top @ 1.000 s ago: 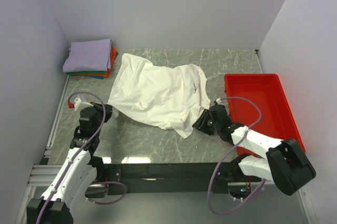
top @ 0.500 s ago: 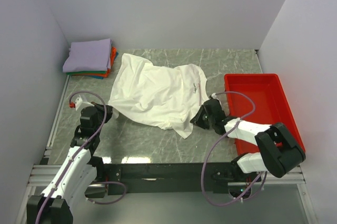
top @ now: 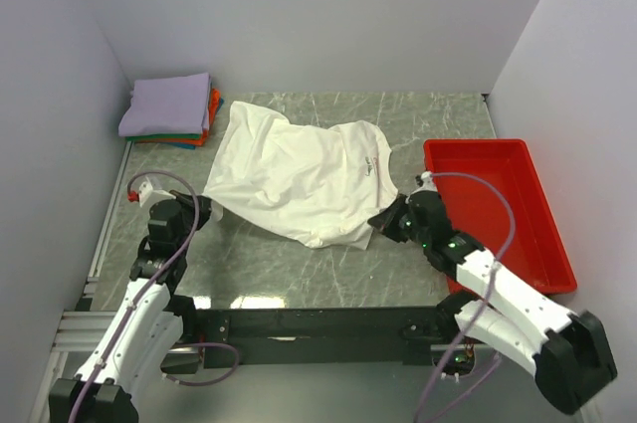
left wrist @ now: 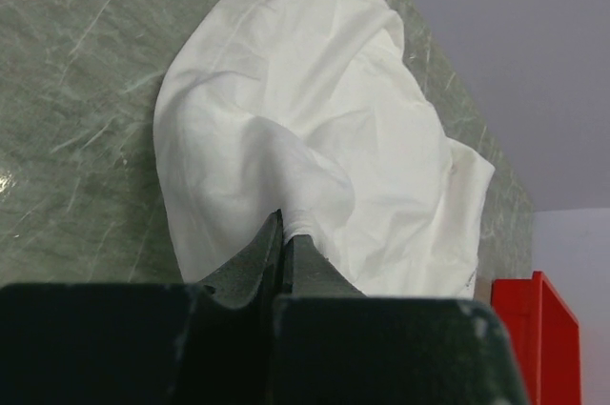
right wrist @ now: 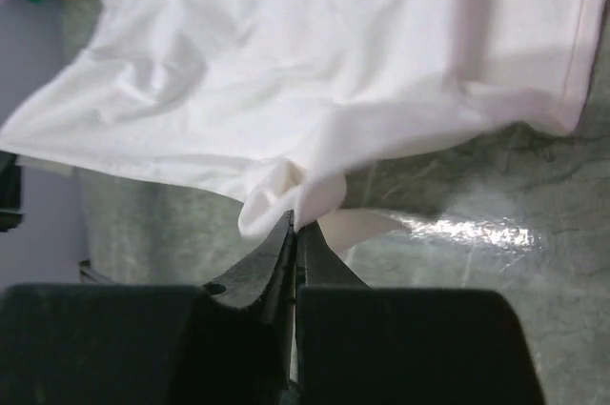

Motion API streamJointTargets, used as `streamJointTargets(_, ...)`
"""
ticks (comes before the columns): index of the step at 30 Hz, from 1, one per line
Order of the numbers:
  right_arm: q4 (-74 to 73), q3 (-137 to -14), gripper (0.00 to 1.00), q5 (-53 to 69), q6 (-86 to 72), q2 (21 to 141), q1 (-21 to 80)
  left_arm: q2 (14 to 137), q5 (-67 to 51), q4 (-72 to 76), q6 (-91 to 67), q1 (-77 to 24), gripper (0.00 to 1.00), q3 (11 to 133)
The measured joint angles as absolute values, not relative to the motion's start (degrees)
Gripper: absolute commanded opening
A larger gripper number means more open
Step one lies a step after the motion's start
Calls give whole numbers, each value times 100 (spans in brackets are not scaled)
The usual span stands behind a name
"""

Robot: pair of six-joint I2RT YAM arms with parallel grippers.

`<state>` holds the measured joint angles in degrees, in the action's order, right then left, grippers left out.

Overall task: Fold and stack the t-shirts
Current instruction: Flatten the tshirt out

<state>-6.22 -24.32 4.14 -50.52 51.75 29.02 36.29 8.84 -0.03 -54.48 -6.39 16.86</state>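
Now that the right gripper has clamped the white t-shirt hem (left gripper likewise pinching cloth), spreading can begin.

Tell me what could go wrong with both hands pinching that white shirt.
The right hand grips only a small bunched fold of the crumpled white cloth t-shirt, so it may slip free on a pull. The left hand pinches a thin ridge too. The red plastic tray sits close to the right hand and could be bumped.

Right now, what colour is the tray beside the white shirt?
The tray is red, clearest from the top camera.
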Motion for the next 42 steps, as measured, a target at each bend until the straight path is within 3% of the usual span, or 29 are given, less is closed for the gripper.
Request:
streamJointTargets(9,-2519,-4362,0,-318,-4711,3575,2862,3055,1002,-917,-5266,-639,1,2687)
streamJointTargets(23,-4139,-8941,0,-888,-3907,3634,2836,3173,899,-1811,-4217,-642,1,6386)
streamJointTargets(28,-4071,-9824,0,-965,-3599,4125,2836,3420,816,-1559,-4010,-646,1,7011)
streamJointTargets(34,-3573,-10079,0,-1083,-3297,5382,2738,4333,969,-703,-3955,-644,1,6952)
streamJointTargets(42,-2434,-10759,0,336,-3693,7900,1194,7236,932,484,-3809,-530,1,7905)
